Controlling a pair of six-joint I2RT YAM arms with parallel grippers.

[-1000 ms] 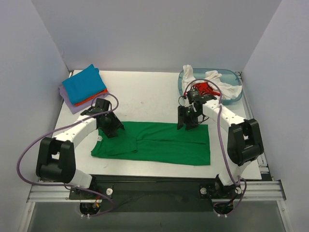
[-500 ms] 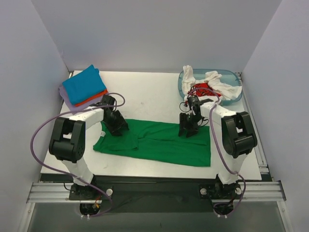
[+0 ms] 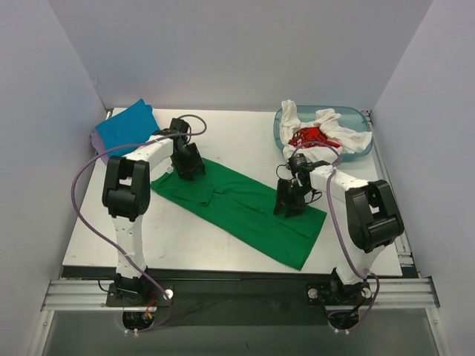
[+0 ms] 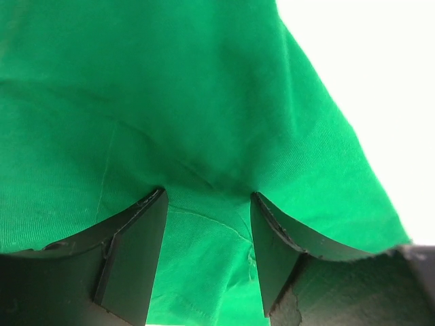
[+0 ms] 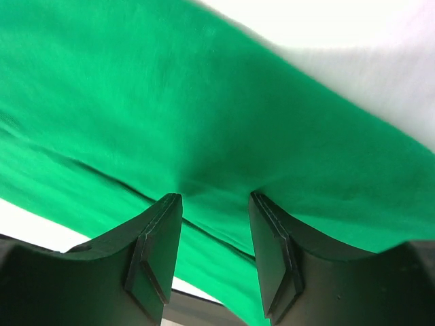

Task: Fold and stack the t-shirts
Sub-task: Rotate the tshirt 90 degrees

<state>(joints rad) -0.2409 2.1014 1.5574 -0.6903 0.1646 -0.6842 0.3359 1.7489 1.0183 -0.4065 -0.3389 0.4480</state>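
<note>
soft green t-shirt (image 3: pixel 237 208) (long folded strip), left gripper (image 4: pixel 207 204) and right gripper (image 5: pixel 214 207) each pressing on its cloth with open fingers

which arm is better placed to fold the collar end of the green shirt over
Left. Its end effector sits on the far-left end of the green shirt, pressing on the cloth there; the right end effector presses on the cloth short of the opposite, near-right end.
</note>
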